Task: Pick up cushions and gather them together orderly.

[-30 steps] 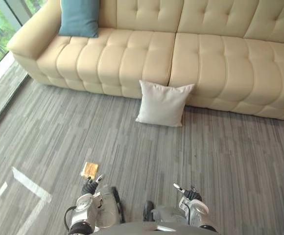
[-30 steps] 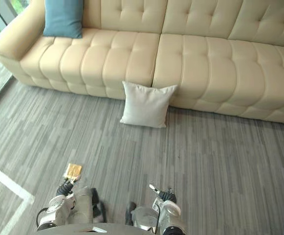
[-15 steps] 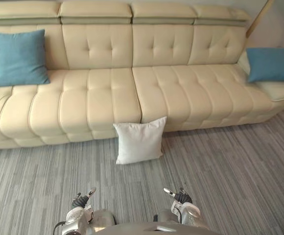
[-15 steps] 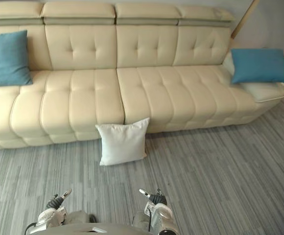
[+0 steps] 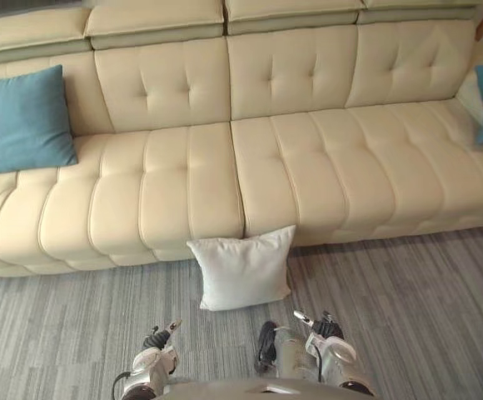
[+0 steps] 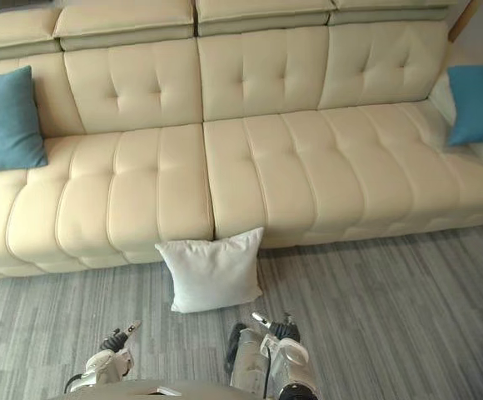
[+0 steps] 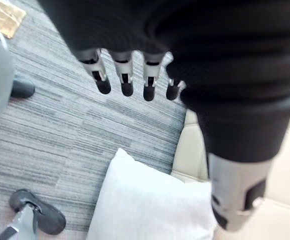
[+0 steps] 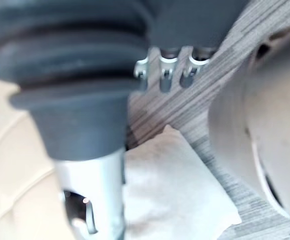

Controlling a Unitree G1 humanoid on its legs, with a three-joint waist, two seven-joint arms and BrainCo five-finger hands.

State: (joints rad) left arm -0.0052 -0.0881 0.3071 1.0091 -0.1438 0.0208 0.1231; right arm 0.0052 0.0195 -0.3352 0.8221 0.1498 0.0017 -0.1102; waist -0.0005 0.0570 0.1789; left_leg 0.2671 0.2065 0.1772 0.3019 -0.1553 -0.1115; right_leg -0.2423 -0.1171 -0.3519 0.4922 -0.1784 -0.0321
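A white cushion (image 5: 241, 271) stands on the grey floor, leaning against the front of the cream sofa (image 5: 308, 167) near its middle seam. One blue cushion (image 5: 25, 119) rests against the sofa's back at its left end. Another blue cushion (image 6: 479, 104) is at the right end. My left hand (image 5: 156, 348) hangs low, short of the white cushion and to its left, fingers (image 7: 125, 80) straight and holding nothing. My right hand (image 5: 316, 327) hangs low just right of that cushion, fingers (image 8: 166, 70) relaxed and empty. Both wrist views show the white cushion (image 7: 150, 205) below the hands.
Grey striped carpet (image 5: 425, 317) runs along the whole front of the sofa. A small tan square (image 7: 4, 16) lies on the floor off to my left.
The whole view has swung from the sofa's left end to its middle and drawn closer, so the camera moved. The cushions lie where they were; both hands still hang low.
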